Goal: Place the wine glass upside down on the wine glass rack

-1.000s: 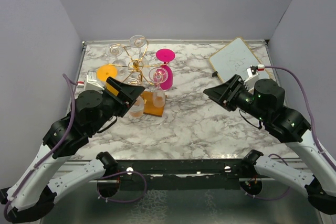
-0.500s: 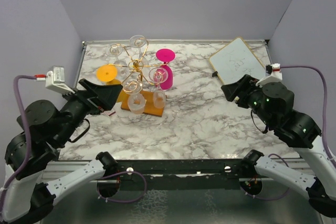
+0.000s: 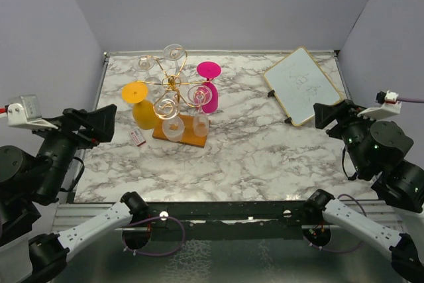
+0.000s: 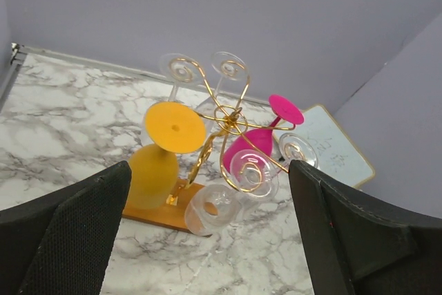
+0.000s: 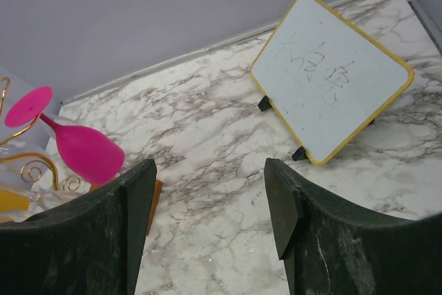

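Note:
The gold wire wine glass rack [image 3: 173, 83] stands on its orange-brown wooden base [image 3: 189, 136] at the back left. Several glasses hang upside down on it: an orange one [image 3: 140, 104], a pink one [image 3: 209, 91], clear ones [image 3: 173, 128]. The left wrist view shows the rack [image 4: 224, 117] with the orange glass [image 4: 157, 157], the pink glass [image 4: 255, 143] and a clear glass [image 4: 214, 206]. My left gripper [image 3: 93, 124] is open and empty, pulled back left of the rack. My right gripper [image 3: 331, 116] is open and empty at the right.
A small whiteboard with a yellow frame [image 3: 303, 84] stands at the back right, also in the right wrist view [image 5: 331, 74]. A small white tag [image 3: 138, 138] lies left of the rack base. Grey walls close in the marble table [image 3: 265, 150].
Both arms have drawn back from the middle toward the side walls. The left gripper moved away from the rack, leaving the clear glass hanging on it.

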Controlling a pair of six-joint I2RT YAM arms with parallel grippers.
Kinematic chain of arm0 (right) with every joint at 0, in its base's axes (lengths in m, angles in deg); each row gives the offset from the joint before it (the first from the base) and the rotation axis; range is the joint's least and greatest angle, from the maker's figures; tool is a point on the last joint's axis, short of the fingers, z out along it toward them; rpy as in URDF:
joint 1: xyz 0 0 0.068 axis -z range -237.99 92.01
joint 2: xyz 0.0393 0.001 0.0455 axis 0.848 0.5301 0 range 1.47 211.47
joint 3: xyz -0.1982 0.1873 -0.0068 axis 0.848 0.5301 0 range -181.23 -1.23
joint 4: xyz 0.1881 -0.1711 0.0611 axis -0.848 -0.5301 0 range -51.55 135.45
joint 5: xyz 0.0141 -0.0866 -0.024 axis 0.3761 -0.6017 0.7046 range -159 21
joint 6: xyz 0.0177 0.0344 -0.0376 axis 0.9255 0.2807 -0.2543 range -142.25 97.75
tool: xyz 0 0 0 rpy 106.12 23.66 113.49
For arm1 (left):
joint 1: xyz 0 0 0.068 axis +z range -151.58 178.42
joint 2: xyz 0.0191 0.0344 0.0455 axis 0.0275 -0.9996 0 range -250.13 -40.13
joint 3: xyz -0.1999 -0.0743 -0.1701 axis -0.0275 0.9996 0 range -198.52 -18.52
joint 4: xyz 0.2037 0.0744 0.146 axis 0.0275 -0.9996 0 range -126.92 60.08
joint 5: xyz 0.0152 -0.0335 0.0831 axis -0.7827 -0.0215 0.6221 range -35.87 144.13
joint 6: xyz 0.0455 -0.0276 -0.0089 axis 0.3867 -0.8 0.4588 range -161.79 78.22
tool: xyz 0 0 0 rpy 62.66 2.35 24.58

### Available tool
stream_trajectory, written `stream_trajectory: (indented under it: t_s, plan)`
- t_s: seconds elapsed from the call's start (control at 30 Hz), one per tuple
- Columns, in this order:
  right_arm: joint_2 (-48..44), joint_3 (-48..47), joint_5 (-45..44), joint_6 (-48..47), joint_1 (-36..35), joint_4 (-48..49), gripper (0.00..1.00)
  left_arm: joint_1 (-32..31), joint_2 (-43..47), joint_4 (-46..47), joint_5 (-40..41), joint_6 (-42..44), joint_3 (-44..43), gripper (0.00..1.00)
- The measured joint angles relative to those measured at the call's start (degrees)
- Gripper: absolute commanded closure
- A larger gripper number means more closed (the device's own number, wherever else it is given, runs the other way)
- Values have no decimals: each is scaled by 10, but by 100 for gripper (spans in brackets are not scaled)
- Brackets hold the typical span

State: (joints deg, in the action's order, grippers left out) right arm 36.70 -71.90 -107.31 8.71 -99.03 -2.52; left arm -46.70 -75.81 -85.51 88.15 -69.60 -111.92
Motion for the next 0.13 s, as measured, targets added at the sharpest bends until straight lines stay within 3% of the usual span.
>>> stream_trajectory:
  t_s: [0.13]
  plan:
    - [-2,-2,-9,-7,0,0,35,0,12,-6,25,20,-9,1]
